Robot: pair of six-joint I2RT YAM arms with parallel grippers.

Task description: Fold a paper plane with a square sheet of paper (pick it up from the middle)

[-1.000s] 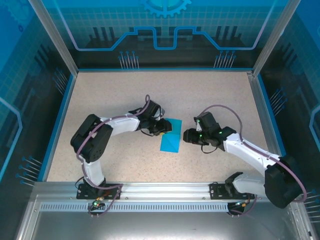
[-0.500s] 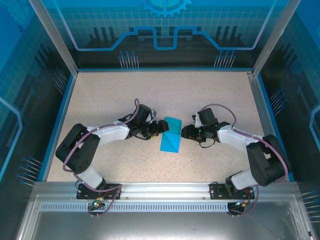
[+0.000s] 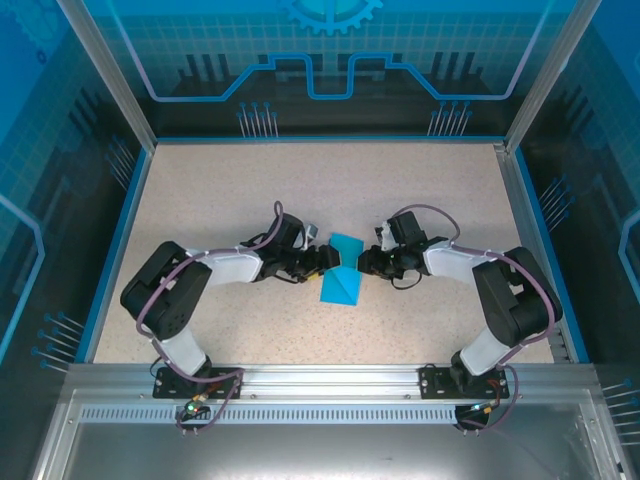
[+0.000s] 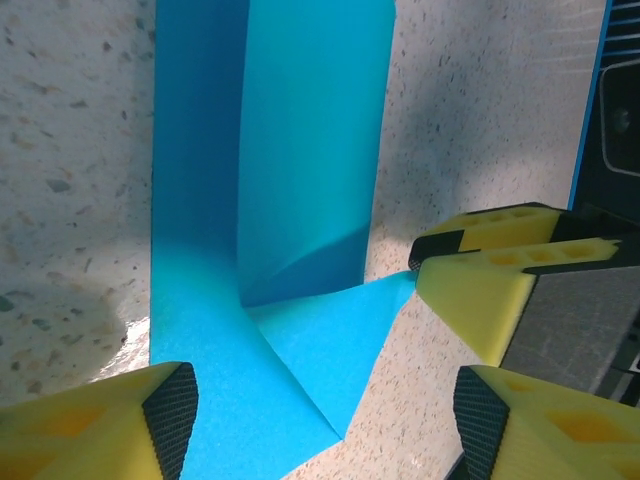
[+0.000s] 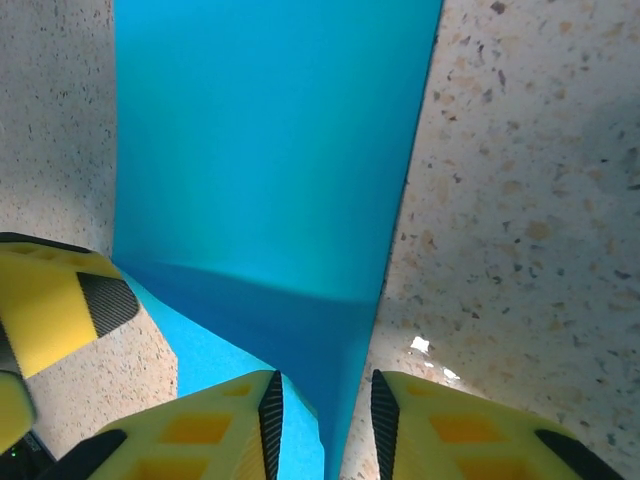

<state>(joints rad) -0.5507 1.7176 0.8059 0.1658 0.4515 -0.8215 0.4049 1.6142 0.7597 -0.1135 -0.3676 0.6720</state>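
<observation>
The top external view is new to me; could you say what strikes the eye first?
The turquoise sheet of paper, partly folded, lies at the middle of the table. The open left gripper and the right gripper flank its far half from opposite sides.

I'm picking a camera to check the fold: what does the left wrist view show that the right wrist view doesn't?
Left wrist view: a folded flap and diagonal crease on the paper, with the left gripper open over it. Right wrist view: the paper's edge running between the right gripper fingers. Both: the blue paper, the speckled table and the opposite gripper's yellow fingers.
</observation>
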